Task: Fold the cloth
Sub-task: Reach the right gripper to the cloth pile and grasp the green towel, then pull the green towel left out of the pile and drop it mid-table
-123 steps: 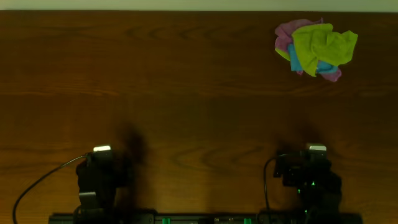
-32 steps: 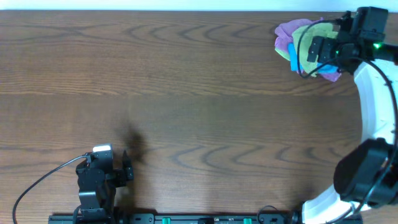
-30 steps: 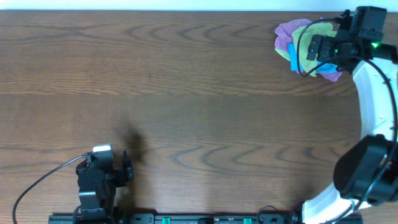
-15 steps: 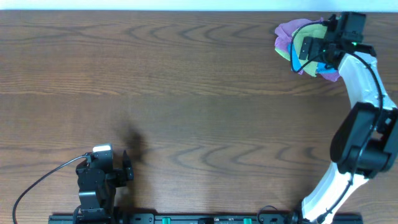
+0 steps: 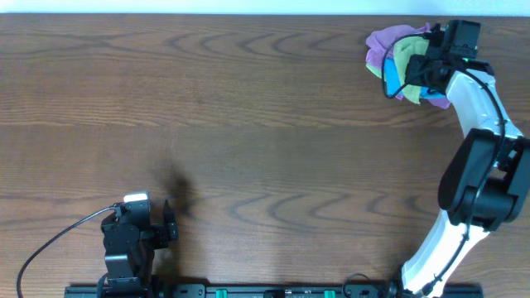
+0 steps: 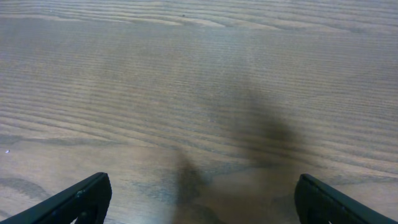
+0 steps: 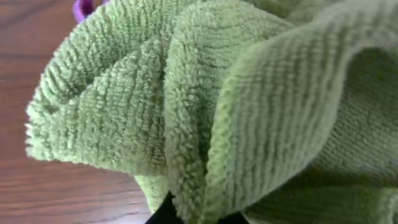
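The cloth (image 5: 404, 51) is a crumpled lime-green terry piece on a heap with purple and blue fabric at the table's far right. My right gripper (image 5: 424, 64) reaches into the heap from the right and is shut on a fold of the green cloth (image 7: 186, 93). In the right wrist view the fold fills the frame and the dark fingertips pinch it at the bottom edge, at the right gripper (image 7: 199, 218). My left gripper (image 5: 170, 225) rests at the near left, far from the cloth. Its fingers (image 6: 81, 198) stand wide apart over bare wood, the left gripper (image 6: 202, 208) open.
Purple fabric (image 5: 378, 45) and blue fabric (image 5: 391, 76) lie under the green piece. The wooden table (image 5: 248, 124) ends just behind the heap at its far edge. A black cable (image 5: 50, 244) curves by the left arm's base.
The right gripper has moved forward into the heap and closed its jaws on a fold of the green cloth. The left arm has not moved.
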Robot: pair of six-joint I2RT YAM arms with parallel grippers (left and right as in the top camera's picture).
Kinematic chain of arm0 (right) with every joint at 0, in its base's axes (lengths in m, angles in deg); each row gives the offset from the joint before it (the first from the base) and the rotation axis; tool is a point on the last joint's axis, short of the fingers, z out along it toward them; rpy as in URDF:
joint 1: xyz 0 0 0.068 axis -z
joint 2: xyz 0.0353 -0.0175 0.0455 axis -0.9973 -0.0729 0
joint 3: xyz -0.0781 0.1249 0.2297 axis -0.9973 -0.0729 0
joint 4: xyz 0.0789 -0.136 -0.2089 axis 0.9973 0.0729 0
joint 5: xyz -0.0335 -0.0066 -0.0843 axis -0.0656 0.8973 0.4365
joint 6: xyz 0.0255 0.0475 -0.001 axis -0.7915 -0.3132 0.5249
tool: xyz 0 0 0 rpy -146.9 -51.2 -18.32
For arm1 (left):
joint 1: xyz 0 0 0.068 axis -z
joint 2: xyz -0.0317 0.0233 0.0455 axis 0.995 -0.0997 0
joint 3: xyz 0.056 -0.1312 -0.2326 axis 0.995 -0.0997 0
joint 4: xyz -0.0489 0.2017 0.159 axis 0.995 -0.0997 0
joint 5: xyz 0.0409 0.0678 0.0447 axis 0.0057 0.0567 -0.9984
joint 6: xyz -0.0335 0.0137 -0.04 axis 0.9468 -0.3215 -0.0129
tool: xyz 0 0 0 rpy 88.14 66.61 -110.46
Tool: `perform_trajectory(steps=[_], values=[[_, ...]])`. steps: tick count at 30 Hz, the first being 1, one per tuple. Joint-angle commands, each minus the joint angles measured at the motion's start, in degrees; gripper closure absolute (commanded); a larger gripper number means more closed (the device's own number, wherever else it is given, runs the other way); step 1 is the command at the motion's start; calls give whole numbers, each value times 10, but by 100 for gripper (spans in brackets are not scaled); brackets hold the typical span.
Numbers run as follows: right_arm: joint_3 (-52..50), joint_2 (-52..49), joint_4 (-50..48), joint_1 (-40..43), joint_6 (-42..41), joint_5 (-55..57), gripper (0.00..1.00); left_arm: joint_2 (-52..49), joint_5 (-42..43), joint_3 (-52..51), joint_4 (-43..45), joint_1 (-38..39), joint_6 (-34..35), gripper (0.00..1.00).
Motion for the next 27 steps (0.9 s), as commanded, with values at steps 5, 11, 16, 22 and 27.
perform_trajectory(steps=[5, 11, 16, 22, 27], values=[[11, 47, 33, -11, 2, -16, 99, 3, -4, -5, -3, -2, 4, 5], [11, 116, 89, -42, 16, -16, 99, 3, -4, -5, -2, -2, 4, 5], [11, 166, 144, -72, 18, -16, 99, 3, -4, -5, -3, -2, 4, 5], [11, 221, 244, -141, 43, -50, 99, 3, -4, -5, -3, -2, 4, 5], [11, 249, 310, -226, 52, -98, 99, 3, -4, -5, -3, -2, 4, 5]])
